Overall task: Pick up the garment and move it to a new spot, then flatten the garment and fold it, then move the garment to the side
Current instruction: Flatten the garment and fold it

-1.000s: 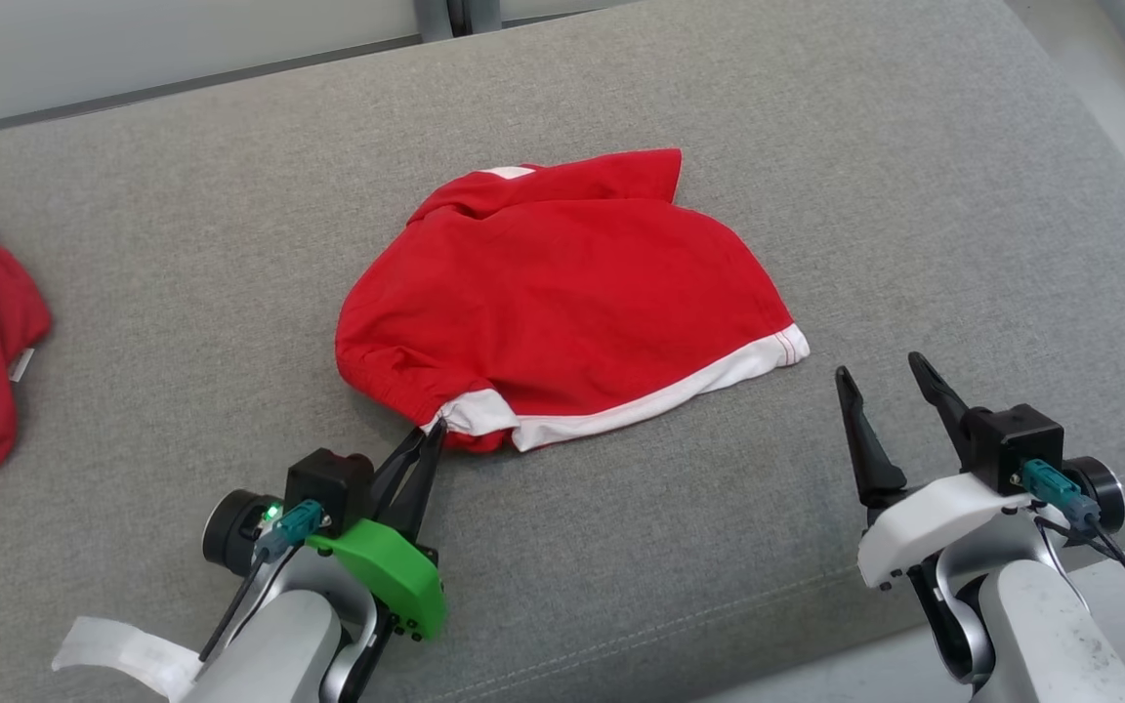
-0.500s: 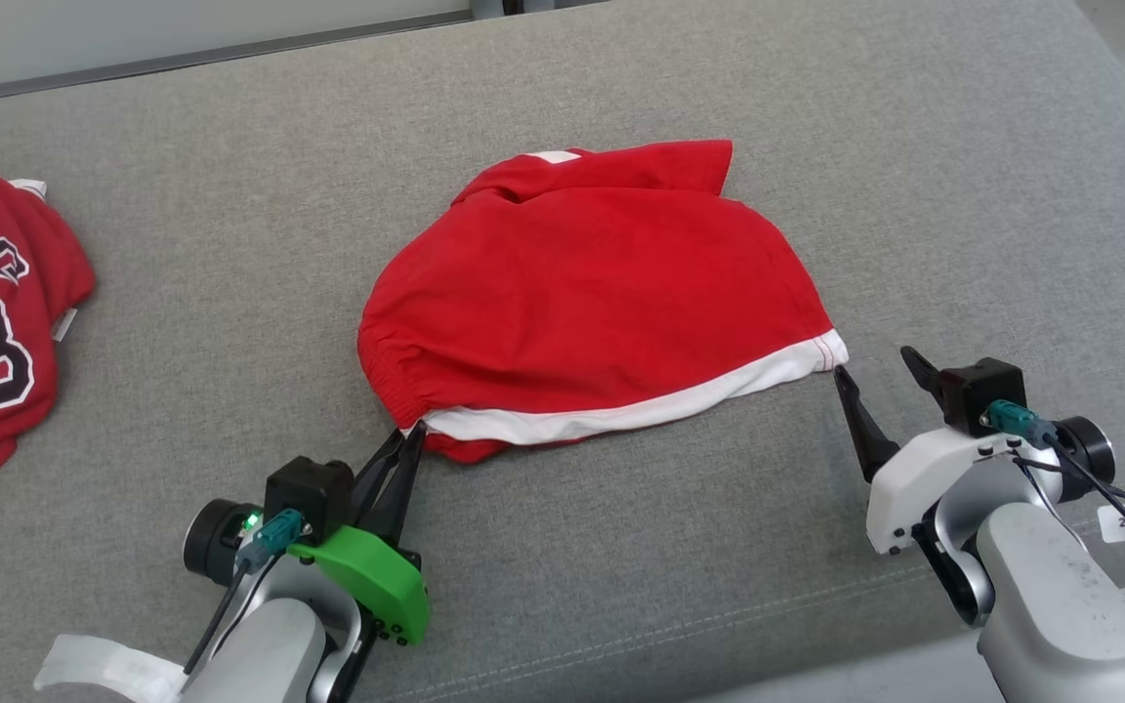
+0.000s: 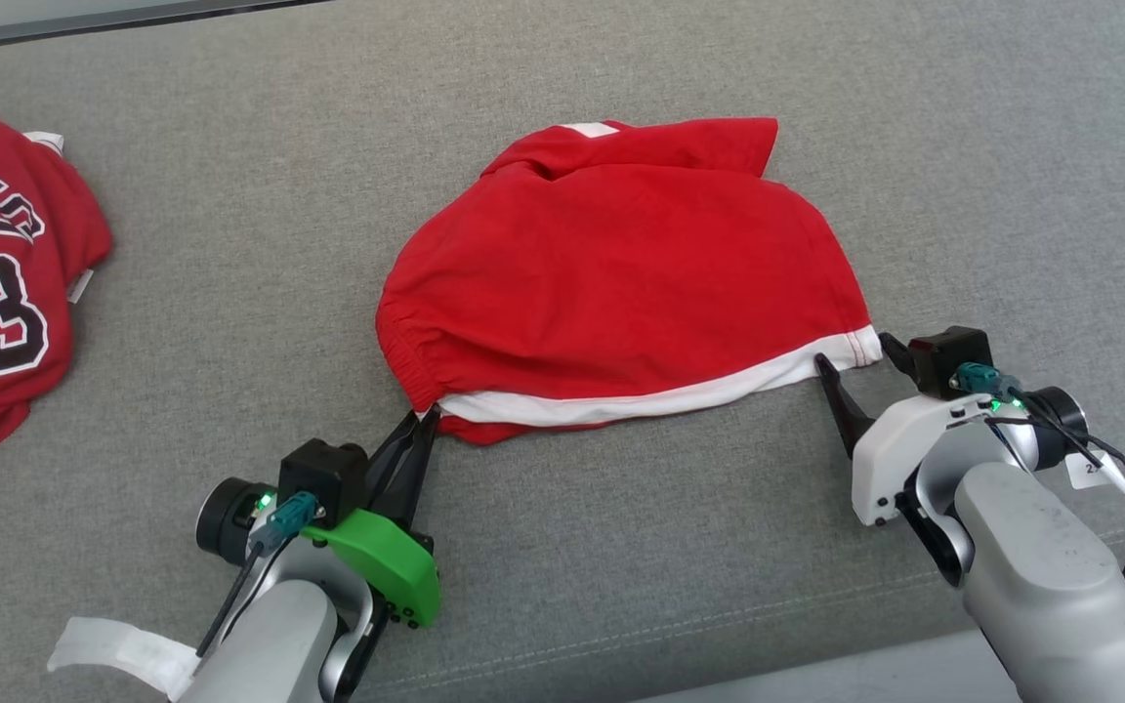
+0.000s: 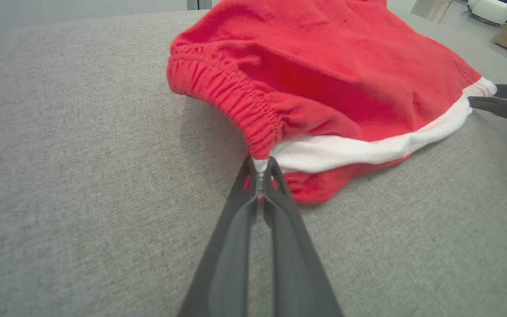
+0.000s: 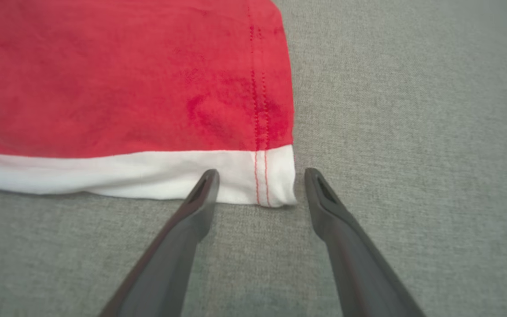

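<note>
Head view — red garment (image 3: 621,264) on cushion (image 3: 621,557)

Red fabric jersey (image 3: 6,283), lying at left edge of head view on grey sofa cushion: large number "23" in black with white outline. Above number, arched black letters with white outline, cut off by frame edge, not readable. Small white tag (image 3: 1093,471) by right wrist cable: digit "2", rest hidden.

Head camera high, looking down; both wrist cameras low, close, facing garment (image 3: 621,264) all views share.
</note>
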`<state>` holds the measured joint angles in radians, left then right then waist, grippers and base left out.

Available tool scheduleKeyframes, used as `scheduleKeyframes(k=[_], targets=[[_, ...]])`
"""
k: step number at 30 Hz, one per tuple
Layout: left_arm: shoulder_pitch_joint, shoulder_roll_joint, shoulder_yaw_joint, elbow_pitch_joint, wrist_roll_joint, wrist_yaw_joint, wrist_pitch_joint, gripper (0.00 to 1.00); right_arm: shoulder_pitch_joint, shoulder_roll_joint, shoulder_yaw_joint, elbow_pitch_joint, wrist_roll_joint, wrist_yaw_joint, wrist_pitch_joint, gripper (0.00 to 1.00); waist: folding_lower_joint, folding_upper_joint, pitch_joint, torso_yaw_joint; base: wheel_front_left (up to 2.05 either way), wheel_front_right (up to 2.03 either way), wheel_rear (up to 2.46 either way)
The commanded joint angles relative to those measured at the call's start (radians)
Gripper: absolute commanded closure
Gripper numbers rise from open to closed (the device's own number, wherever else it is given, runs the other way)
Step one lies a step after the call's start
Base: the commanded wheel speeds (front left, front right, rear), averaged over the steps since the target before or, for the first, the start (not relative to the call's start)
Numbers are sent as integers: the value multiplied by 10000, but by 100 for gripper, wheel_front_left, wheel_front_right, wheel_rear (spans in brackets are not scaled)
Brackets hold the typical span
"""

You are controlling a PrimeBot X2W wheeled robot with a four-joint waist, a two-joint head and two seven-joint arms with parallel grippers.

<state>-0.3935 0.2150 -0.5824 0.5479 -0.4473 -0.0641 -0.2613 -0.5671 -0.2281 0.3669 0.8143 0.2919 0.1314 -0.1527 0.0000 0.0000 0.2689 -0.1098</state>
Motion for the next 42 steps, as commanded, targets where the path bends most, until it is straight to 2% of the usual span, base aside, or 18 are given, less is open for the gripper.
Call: scheduleKeyframes(k=[1, 3, 7, 10, 12, 16, 18, 21, 22, 23, 28, 35, 42], targets=[[-129, 17, 62, 2, 39, -45, -42, 100, -177, -64, 163, 138, 78, -14, -99, 0, 0, 0, 28, 24, 0, 0, 0], [-117, 11, 105, 17, 74, -61, -42, 100, -295, -86, 443, 334, 192, -14, -232, 2, 0, 0, 45, 32, 0, 0, 0], [-83, -9, 166, 57, 123, -82, -42, 100, -540, -173, 994, 642, 278, -14, -488, 28, 0, 0, 60, 35, 0, 0, 0], [-43, -23, 204, 79, 136, -100, -42, 100, -680, -222, 1276, 852, 294, -15, -643, 38, 0, 0, 49, 20, 0, 0, 0], [-25, -30, 229, 94, 153, -122, -42, 100, -761, -240, 1424, 991, 291, -15, -742, 49, 0, 0, 38, 8, 0, 0, 0], [-11, -42, 298, 121, 176, -138, -42, 100, -943, -246, 1530, 1241, 187, -15, -912, 48, 0, 0, 23, -14, 0, 0, 0], [11, -62, 335, 128, 195, -144, -42, 100, -995, -229, 1580, 1320, 151, -15, -979, 52, 0, 0, 9, -20, 0, 0, 0], [59, -80, 422, 88, 203, -162, -42, 100, -1097, -220, 1598, 1350, 134, -15, -1056, 73, 0, 0, -36, -33, 0, 0, 0], [68, -76, 457, 58, 214, -165, -42, 100, -1132, -230, 1585, 1327, 144, -15, -1075, 91, 0, 0, -59, -37, 0, 0, 0], [84, -73, 495, 25, 212, -179, -42, 100, -1143, -235, 1581, 1296, 146, -15, -1085, 100, 0, 0, -91, -38, 0, 0, 0], [182, -61, 649, -165, 165, -226, -42, 100, -1103, -260, 1587, 997, 312, -15, -1139, 100, 0, 0, -275, -36, 0, 0, 0], [199, -96, 918, -618, -615, -479, 60, 100, -977, -519, 1981, 53, 1298, -15, -927, 100, 0, 0, -754, -20, 0, 0, 0], [-302, 484, 970, -2282, -1970, -644, 1450, 100, -1106, -1046, 1670, -2090, 3811, -15, 286, 100, 0, 0, -1501, -54, 0, 0, 0]])
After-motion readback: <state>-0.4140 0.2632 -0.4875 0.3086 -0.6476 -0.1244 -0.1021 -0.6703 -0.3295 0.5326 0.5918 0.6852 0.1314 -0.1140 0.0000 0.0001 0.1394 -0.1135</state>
